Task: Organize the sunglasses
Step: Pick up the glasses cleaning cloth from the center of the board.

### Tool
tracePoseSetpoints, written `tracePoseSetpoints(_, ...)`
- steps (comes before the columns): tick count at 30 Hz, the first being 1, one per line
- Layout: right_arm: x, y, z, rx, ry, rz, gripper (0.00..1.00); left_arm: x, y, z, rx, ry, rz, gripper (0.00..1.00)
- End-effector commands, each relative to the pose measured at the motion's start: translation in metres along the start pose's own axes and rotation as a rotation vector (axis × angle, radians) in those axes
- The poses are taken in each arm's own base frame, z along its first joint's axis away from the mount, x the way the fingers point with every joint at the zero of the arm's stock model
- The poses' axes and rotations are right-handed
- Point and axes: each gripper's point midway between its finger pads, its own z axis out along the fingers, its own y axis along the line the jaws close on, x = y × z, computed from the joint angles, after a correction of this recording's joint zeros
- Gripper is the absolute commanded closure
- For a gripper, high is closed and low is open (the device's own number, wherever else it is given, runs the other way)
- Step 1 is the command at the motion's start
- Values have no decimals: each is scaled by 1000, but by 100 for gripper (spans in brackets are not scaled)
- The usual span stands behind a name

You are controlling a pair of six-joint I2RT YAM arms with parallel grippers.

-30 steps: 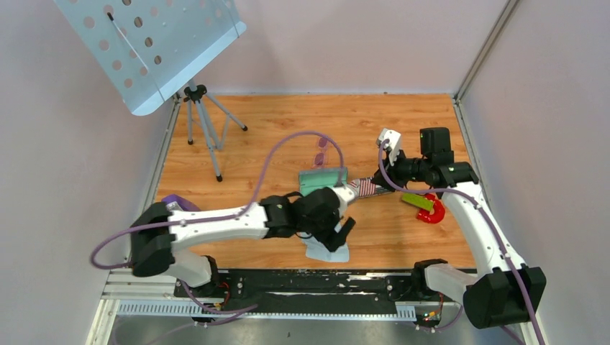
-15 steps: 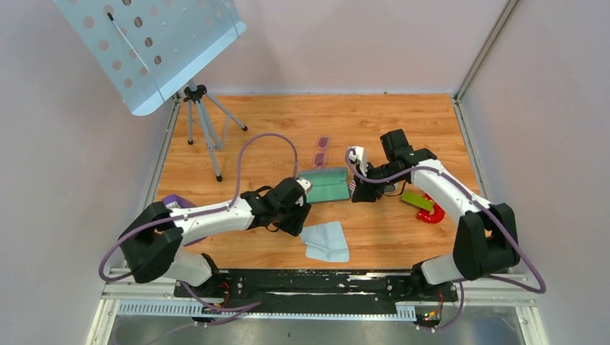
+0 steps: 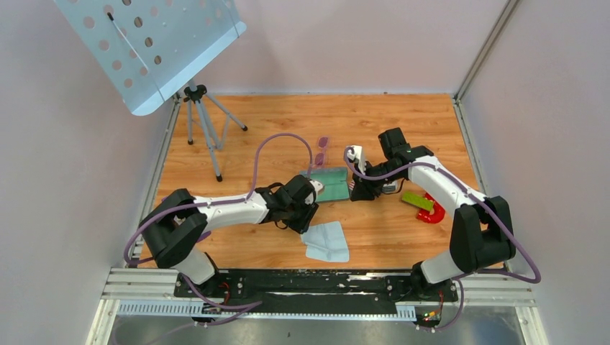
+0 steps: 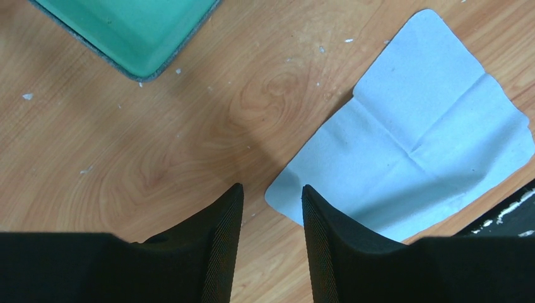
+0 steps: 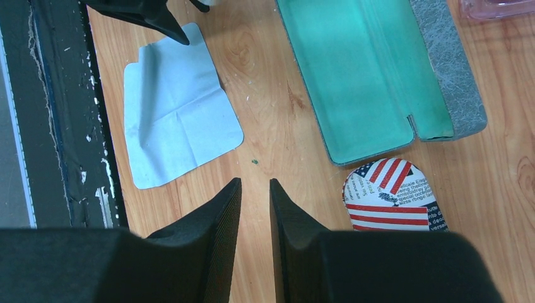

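Note:
The sunglasses, a small purple-pink pair, lie on the wooden table just beyond the open grey case with green lining. One lens edge shows in the right wrist view, past the case. The flag-patterned case lies at the grey case's right end, beside my right gripper. That gripper has a narrow gap and holds nothing. My left gripper is open and empty over the bare wood at the corner of a pale blue cloth, near the grey case's corner.
The cloth lies near the front rail. A green and red object sits right of the right gripper. A perforated stand on a tripod stands at the back left.
A second ago the right gripper was at the flag case, the left was above the cloth and the grey case already lay open. Now the case still lies open flat; the left gripper has drawn back to the cloth's corner, the right arm swung left.

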Motion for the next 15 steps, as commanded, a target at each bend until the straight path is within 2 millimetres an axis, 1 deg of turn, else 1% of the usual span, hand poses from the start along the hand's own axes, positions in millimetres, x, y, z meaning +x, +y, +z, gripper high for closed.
tracePoseSetpoints(1, 3, 7, 1, -17, 2, -16, 73, -4, 1, 5, -3, 9, 25, 59)
tracePoseSetpoints(4, 3, 7, 0, -15, 1, -15, 73, 0, 2, 6, -4, 27, 26, 62)
tracePoseSetpoints(7, 3, 6, 0, -10, 4, -16, 73, 4, -2, 5, 18, 37, 33, 65)
tracePoseSetpoints(11, 4, 4, 0, -1, 13, -15, 73, 9, -6, -1, 41, 51, 31, 64)
tracePoseSetpoints(15, 4, 4, -1, 0, 13, -14, 73, 19, -6, -2, 44, 84, 30, 63)
